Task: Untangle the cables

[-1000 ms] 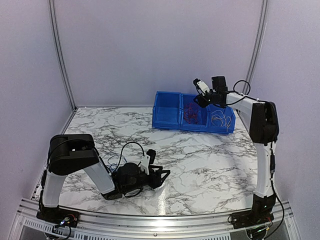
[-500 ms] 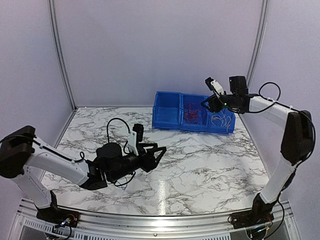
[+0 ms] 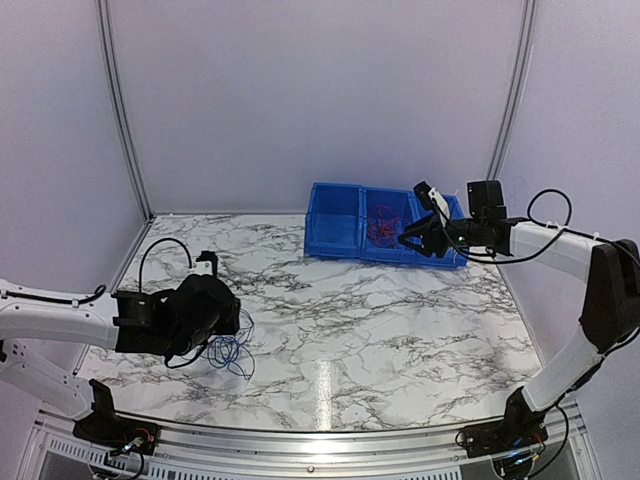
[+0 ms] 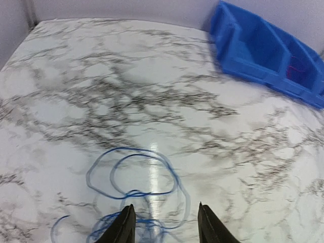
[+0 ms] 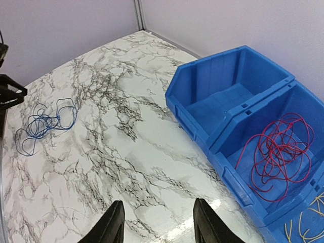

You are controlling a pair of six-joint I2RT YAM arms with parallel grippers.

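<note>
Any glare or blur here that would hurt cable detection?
Top external: sharp, with one vertical glare streak on the table, to the right of the blue cable and not over it. Left wrist: whole frame soft, marble veins smeared; a glare stripe runs through the blue loops. Right wrist: sharp, red cable crisp in the blue bin; small glare patch near the bottom.

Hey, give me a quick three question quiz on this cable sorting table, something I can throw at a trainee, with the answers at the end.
1. True or false: the blue cables lie inside the blue bin.
2. Seen from the top camera, which bin compartment holds the red cables? A: left. B: middle. C: right.
3. Fill in: at the blue cables, the left gripper has its jaws ___.

Key: 1 false, they lie on the table; 2 B; 3 open.
</note>
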